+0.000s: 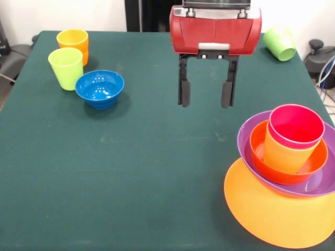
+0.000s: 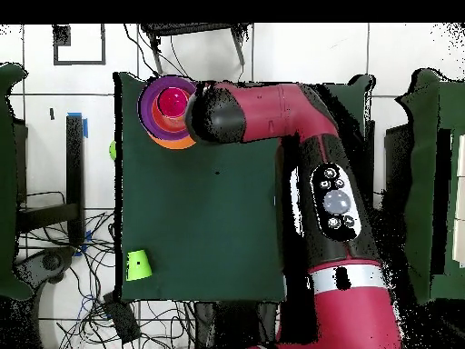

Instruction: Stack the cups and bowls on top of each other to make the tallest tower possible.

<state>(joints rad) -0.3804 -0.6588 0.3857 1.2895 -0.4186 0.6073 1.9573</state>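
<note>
Tower (image 1: 285, 172) at table (image 1: 131, 172) front-right corner: cup in cup, in bowl, in wider bowl, on widest bowl. Two cups (image 1: 69, 57) far left, one behind other; small bowl (image 1: 99, 89) just right. Tipped cup (image 1: 279, 43) far right. Gripper (image 1: 205, 97) above table, far centre.
</note>
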